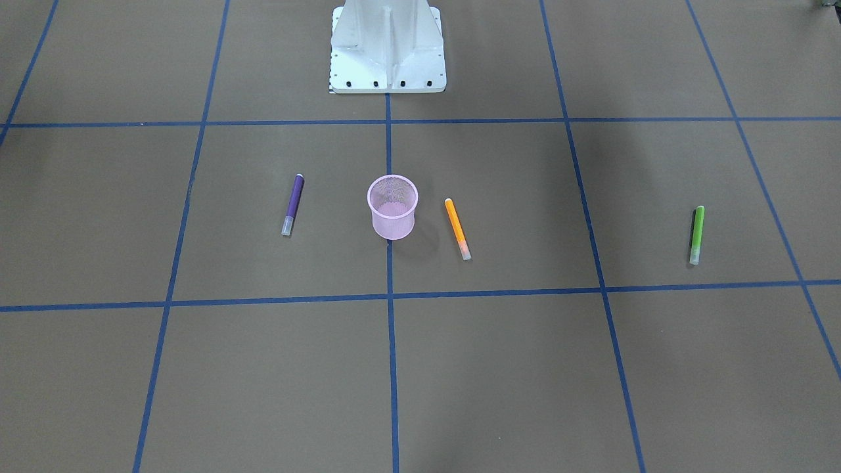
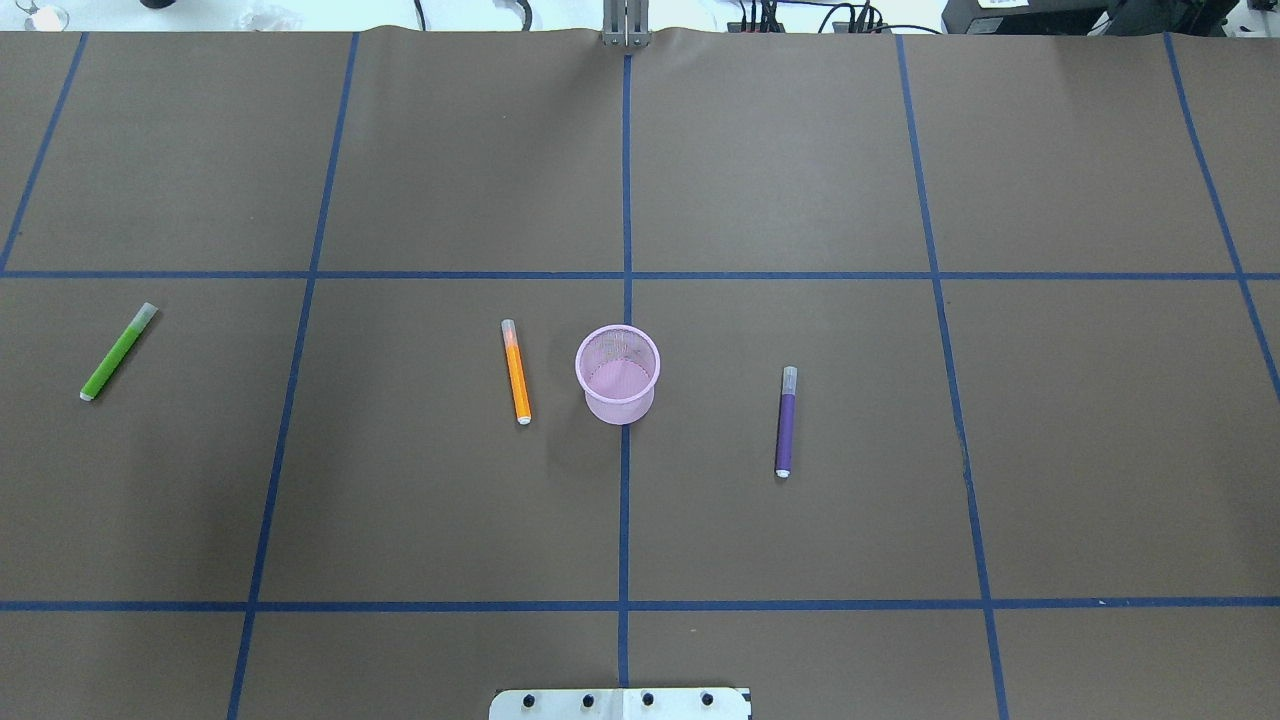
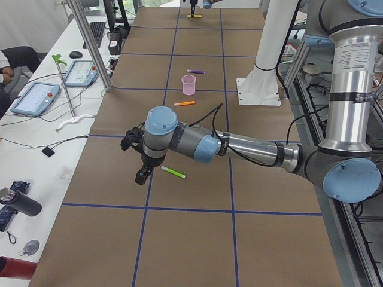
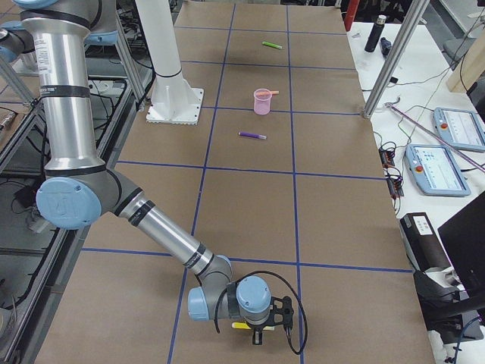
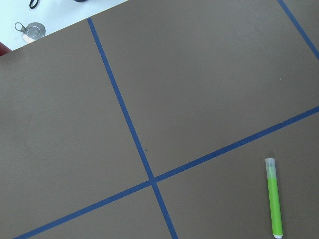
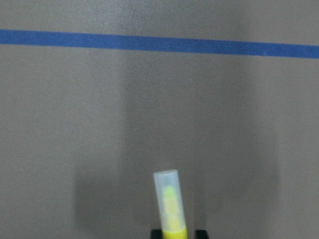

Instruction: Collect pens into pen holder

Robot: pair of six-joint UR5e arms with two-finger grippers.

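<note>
The pink mesh pen holder (image 2: 618,372) stands upright mid-table, also in the front view (image 1: 392,207). An orange pen (image 2: 516,371) lies just to its left and a purple pen (image 2: 786,420) to its right. A green pen (image 2: 118,352) lies far left. My left gripper (image 3: 142,175) hovers beside the green pen (image 3: 172,172); it is open. My right gripper (image 4: 261,332) is low over a yellow-green pen (image 6: 170,209). Dark fingertips (image 6: 202,232) flank this pen at the frame's bottom edge; whether they grip it is unclear.
The robot's white base (image 1: 387,49) stands at the table's near edge. Blue tape lines (image 2: 625,275) grid the brown table. Side benches hold tablets (image 3: 36,98), bottles and cables. A person (image 3: 9,60) sits at the far left bench.
</note>
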